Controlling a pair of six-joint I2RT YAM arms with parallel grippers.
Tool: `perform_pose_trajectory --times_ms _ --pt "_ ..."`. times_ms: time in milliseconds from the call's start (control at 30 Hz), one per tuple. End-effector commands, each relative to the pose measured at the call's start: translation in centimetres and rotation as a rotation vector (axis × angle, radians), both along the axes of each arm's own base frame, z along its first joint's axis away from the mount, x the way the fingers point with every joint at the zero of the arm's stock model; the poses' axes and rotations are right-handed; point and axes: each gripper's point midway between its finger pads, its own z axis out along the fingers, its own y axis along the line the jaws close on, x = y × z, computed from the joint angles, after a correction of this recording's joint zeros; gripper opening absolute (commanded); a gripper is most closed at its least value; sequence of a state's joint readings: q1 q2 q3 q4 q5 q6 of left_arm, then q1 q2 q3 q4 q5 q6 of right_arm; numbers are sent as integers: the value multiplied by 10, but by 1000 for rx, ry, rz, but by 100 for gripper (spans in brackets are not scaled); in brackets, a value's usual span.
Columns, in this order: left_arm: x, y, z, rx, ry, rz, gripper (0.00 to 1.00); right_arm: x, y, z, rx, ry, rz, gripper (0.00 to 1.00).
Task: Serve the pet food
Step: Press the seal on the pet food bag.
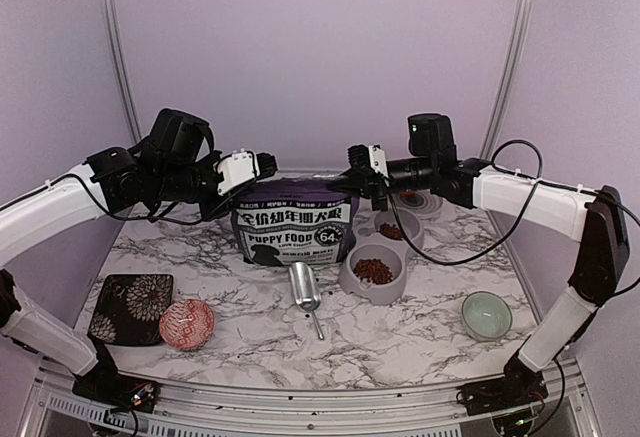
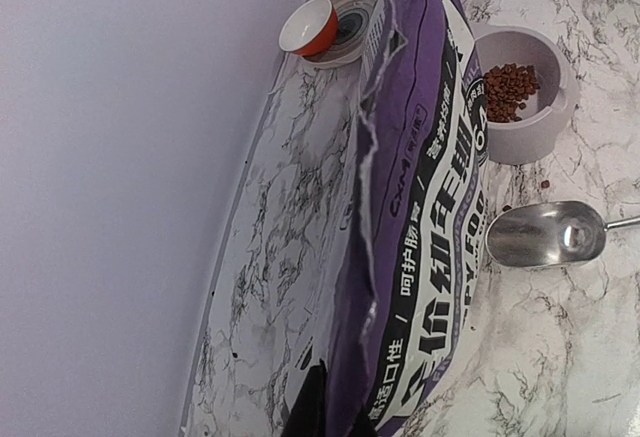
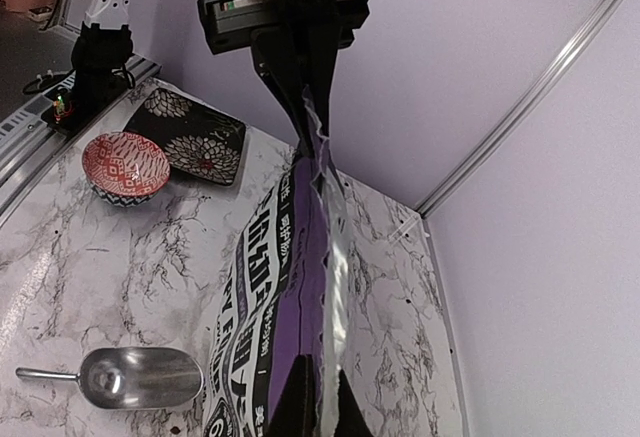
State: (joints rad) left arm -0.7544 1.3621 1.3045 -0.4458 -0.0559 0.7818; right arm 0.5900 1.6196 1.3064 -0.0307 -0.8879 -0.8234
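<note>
The purple bag (image 1: 292, 227) stands upright mid-table facing me. I read "PUPPY FOOD" in black capitals on a white band, a row of large Chinese characters above it, and a "64" badge at its right end. The smaller print is too fine to make out.

Both arms arc inward from the sides at about the same height, wrists level and pointed at each other across the bag's top. The left gripper (image 3: 305, 97) is clamped tight on one end of the torn top edge, and the right gripper (image 1: 352, 157) is pinched closed on the other end.

The pet food (image 1: 373, 270) sits as small brown heaps in both wells of the grey feeder (image 1: 352, 285), just right of the bag. A metal scoop (image 1: 305, 287) lies on the marble table (image 1: 400, 342) in front of the bag.
</note>
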Motion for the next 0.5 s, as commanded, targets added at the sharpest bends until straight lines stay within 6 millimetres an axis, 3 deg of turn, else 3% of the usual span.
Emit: perform_pose_trajectory --times_ms 0,100,133,167,200,367,467 --pt "8 25 5 21 -29 99 14 -1 0 15 23 -20 21 0" --pt "9 28 6 23 -33 106 17 -1 0 15 24 -22 21 0" --pt "9 29 7 22 -35 109 13 -1 0 15 23 -20 21 0" --pt "9 29 7 21 -36 107 2 0 0 15 24 -22 21 0" --pt "9 30 8 20 -36 108 0 -1 0 14 23 -19 21 0" --pt "9 34 9 15 -40 118 0 0 0 13 21 -17 21 0" --pt "10 36 11 17 -47 127 11 0 1 14 23 -19 22 0"
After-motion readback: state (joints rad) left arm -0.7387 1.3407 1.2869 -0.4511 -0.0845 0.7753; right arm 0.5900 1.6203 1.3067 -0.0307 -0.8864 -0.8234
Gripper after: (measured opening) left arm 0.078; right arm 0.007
